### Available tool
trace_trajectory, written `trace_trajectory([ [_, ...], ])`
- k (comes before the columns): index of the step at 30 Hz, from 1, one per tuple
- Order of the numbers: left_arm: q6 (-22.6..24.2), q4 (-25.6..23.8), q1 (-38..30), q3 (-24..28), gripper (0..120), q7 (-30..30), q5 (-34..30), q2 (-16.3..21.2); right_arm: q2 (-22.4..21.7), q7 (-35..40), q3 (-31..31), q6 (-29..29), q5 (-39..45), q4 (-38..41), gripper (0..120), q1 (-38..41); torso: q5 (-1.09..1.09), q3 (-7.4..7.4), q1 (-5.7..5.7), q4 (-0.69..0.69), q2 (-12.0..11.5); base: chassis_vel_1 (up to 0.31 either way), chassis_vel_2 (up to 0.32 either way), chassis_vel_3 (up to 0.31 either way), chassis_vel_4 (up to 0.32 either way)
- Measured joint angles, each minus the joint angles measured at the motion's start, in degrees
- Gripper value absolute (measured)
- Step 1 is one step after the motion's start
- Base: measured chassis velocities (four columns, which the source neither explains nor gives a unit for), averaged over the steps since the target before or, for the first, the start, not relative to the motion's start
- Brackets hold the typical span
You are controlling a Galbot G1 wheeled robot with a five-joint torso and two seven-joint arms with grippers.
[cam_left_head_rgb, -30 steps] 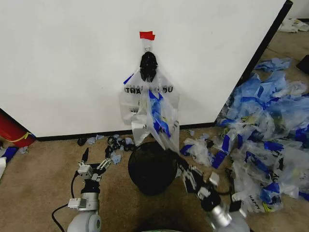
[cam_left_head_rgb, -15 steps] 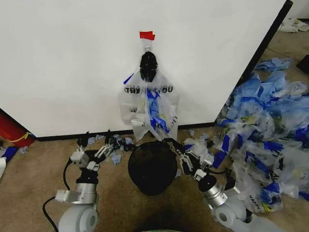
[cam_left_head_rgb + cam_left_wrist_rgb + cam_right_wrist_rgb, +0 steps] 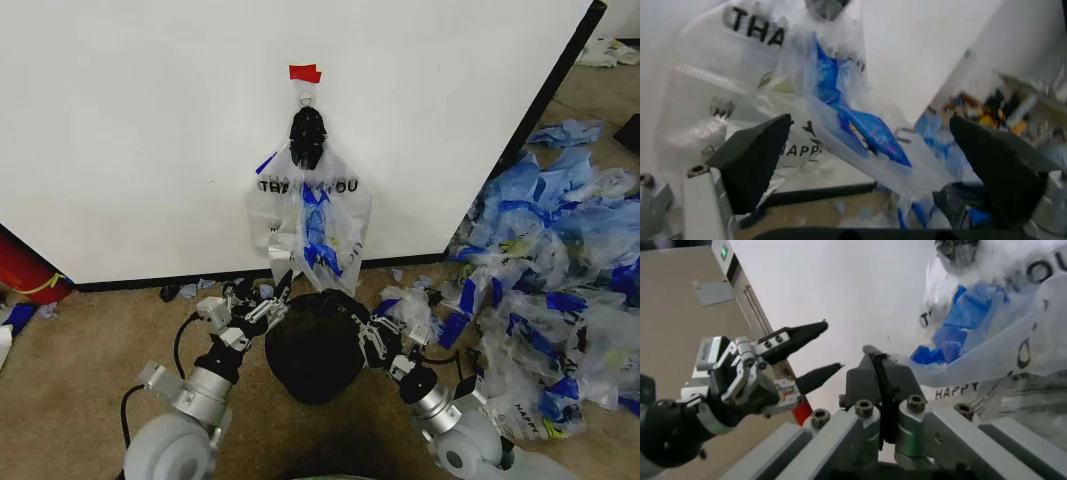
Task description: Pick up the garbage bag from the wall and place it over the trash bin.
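We find the thin clear "THANK YOU" garbage bag (image 3: 312, 222) hanging on the white wall (image 3: 130, 130) above the black mesh trash bin (image 3: 315, 343). Left gripper (image 3: 268, 298) spread apart; right gripper (image 3: 368, 322) clamps the bag's hem. We should grip the hem opposite.

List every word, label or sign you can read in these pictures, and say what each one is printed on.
"THA" and "OU", the ends of a black headline broken by folds: on the garbage bag hanging on the wall.
"THA", then lower "APP": same bag, left wrist view.
"HAPPY": same bag, right wrist view.
"HAPPY": on a loose bag in the pile of bags.
Smaller print on the hanging bag is too blurred to read.
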Motion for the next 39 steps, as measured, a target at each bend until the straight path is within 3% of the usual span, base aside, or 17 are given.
trace_trajectory([
  [3, -0.19, 0.51, -1.40, -0.83, 94, 0.61, -0.33, 6.43, 1.28, 0.43, -1.40, -0.41, -0.76, -0.45, 0, 0.97, 0.01, 0.00, 0.00, 0.04, 0.00, 0.000, 0.000, 0.000, 0.000],
  [4, -0.19, 0.51, -1.40, -0.83, 94, 0.61, -0.33, 6.43, 1.28, 0.43, -1.40, -0.41, -0.76, -0.45, 0, 0.97, 0.01, 0.00, 0.00, 0.04, 0.00, 0.000, 0.000, 0.000, 0.000],
  [7, -0.53, 1.54, -3.29, -0.22, 95, 1.20, -0.25, 11.81, 1.96, 0.61, -1.63, -0.59, -1.27, -0.78, 0, 1.19, -0.01, 0.00, 0.00, 0.02, 0.00, 0.000, 0.000, 0.000, 0.000],
  [11, -1.53, 5.21, -9.27, 2.83, 97, 3.96, 0.83, 19.80, 2.68, 0.67, -1.65, -0.68, -1.76, -1.10, 0, 0.79, 0.03, 0.00, 0.00, 0.01, 0.00, 0.000, 0.000, 0.000, 0.000],
  [15, -1.59, 8.21, -16.90, 8.48, 98, 4.83, 0.02, 21.42, 2.81, 0.66, -1.74, -0.75, -1.93, -1.16, 0, 0.66, 0.01, 0.00, 0.00, 0.04, 0.00, 0.000, 0.000, 0.000, 0.000],
  [18, -1.47, 12.13, -26.98, 15.16, 98, 3.48, -3.89, 20.50, 2.63, 0.69, -1.69, -0.76, -1.93, -1.20, 0, 0.60, 0.01, 0.00, 0.00, 0.00, 0.00, 0.000, 0.000, 0.000, 0.000],
  [20, -1.48, 13.90, -30.40, 16.96, 98, 3.13, -5.52, 19.86, 2.50, 0.72, -1.54, -0.76, -1.91, -1.21, 0, 0.54, 0.01, 0.00, 0.00, 0.00, 0.00, 0.000, 0.000, 0.000, 0.000],
  [23, -0.72, 17.55, -38.74, 19.22, 98, 0.90, -14.27, 18.58, 2.40, 1.07, -1.07, -0.82, -1.95, -1.22, 0, 0.27, 0.03, 0.00, 0.01, 0.00, 0.00, 0.000, 0.000, 0.000, 0.000],
  [25, 1.20, 17.29, -41.61, 19.43, 98, -2.43, -22.04, 18.67, 2.49, 1.26, -0.66, -0.85, -2.07, -1.27, 0, -0.07, 0.02, 0.00, 0.01, -0.01, 0.00, 0.000, 0.000, 0.000, 0.000],
  [28, 3.78, 14.72, -42.16, 19.55, 98, -5.89, -28.66, 20.01, 2.52, 1.45, -0.35, -0.86, -2.25, -1.30, 0, -0.41, 0.04, 0.00, 0.00, 0.00, 0.00, 0.000, 0.000, 0.000, 0.000],
  [32, 6.12, 7.05, -36.60, 19.69, 97, -10.25, -33.93, 22.13, 2.32, 1.69, -0.26, -0.95, -2.17, -1.38, 0, 0.09, 0.00, 0.00, 0.00, 0.06, 0.01, 0.000, 0.000, 0.000, 0.000],
  [35, 6.68, 4.33, -34.07, 20.47, 97, -11.28, -33.52, 22.11, 2.16, 1.79, -0.03, -0.97, -2.07, -1.38, 0, 0.23, 0.01, -0.01, -0.01, 0.04, 0.01, 0.000, 0.000, 0.000, 0.000],
  [39, 6.80, 2.49, -31.72, 21.49, 97, -9.01, -28.22, 23.05, 2.06, 1.83, 0.06, -0.98, -2.02, -1.38, 0, 0.24, 0.02, -0.01, 0.00, 0.01, 0.01, 0.000, 0.000, 0.000, 0.000],
])
